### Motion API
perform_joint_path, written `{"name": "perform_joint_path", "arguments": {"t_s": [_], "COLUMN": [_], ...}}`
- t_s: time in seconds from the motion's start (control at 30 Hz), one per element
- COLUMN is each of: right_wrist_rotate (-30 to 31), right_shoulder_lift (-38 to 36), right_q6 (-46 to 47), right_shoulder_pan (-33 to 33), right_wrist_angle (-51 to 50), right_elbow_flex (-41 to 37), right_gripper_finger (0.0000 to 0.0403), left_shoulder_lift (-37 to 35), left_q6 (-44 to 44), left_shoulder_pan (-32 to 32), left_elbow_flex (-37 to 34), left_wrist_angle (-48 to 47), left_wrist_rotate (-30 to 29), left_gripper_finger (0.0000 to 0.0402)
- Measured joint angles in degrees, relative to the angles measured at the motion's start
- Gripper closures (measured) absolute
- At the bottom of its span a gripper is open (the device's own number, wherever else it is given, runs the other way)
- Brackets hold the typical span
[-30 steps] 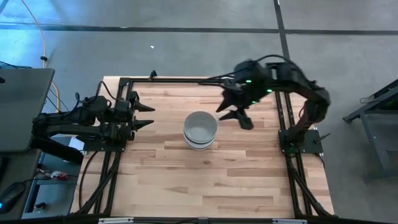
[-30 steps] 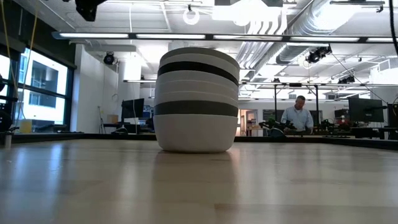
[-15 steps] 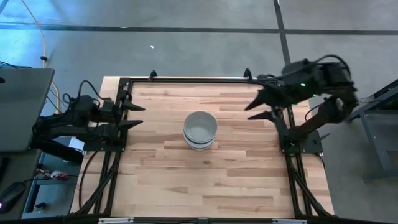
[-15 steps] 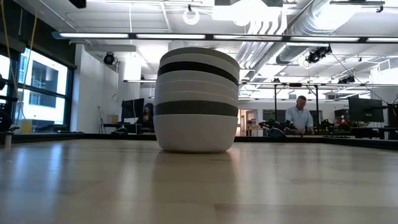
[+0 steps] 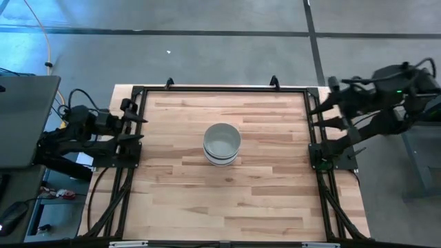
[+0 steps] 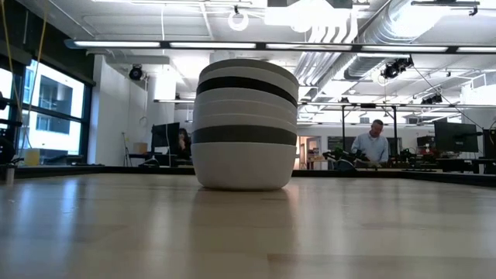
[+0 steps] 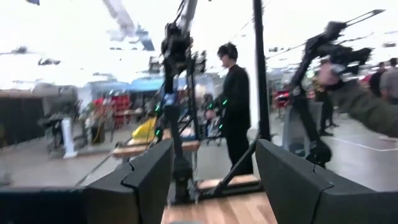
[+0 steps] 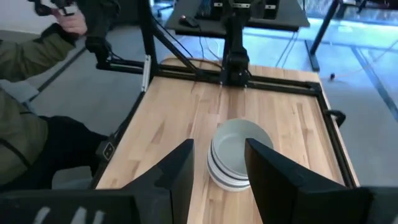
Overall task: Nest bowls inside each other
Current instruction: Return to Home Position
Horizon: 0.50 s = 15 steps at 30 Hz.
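Observation:
The bowls stand nested in one stack (image 5: 222,143) at the middle of the table, the lowest white bowl on the wood. The low view shows the stack (image 6: 244,124) as white rims with a dark grey band, a black band and a grey top. The right wrist view looks down into the top bowl (image 8: 239,149). My left gripper (image 5: 140,129) hangs open at the table's left edge, well away from the stack; its own view shows it (image 7: 214,171) open. My right gripper (image 5: 318,118) is open at the table's right edge, also far from the stack (image 8: 217,146).
A dark metal frame (image 5: 220,88) runs round the wooden table. A person's sleeve and hand (image 8: 37,43) show beyond the table's front side, another person in black (image 7: 236,106) beyond its right side, and a third person (image 6: 374,143) stands far off in the room.
My right gripper has drawn back from just beside the stack toward the table's right edge, staying open. My left gripper has pulled back a little toward the left edge. The stack has not moved.

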Motion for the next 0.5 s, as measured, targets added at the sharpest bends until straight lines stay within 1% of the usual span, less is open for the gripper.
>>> {"name": "perform_joint_path", "arguments": {"t_s": [0.1, 0.23, 0.4, 0.5], "right_wrist_rotate": [0.0, 0.0, 0.0, 0.5], "right_shoulder_lift": [-4.3, -10.5, -19.7, -25.7], "right_q6": [-0.5, -1.0, -1.1, -1.4], "right_shoulder_pan": [0.4, 0.4, 0.4, 0.2], "right_wrist_angle": [1.1, 2.8, 6.3, 10.3], "right_elbow_flex": [-3.6, -9.1, -17.3, -23.3], "right_gripper_finger": [0.0267, 0.0267, 0.0267, 0.0267], "left_shoulder_lift": [-1.0, -2.4, -3.3, -3.5], "left_q6": [0.4, 1.8, 2.1, 2.6], "left_shoulder_pan": [0.0, 0.0, 0.0, 0.0], "left_elbow_flex": [0.0, 0.1, 1.1, 1.3], "left_wrist_angle": [1.8, 3.8, 4.0, 4.0], "left_wrist_rotate": [1.8, 1.8, 0.1, -1.5], "left_gripper_finger": [0.0186, 0.0186, 0.0186, 0.0186]}}
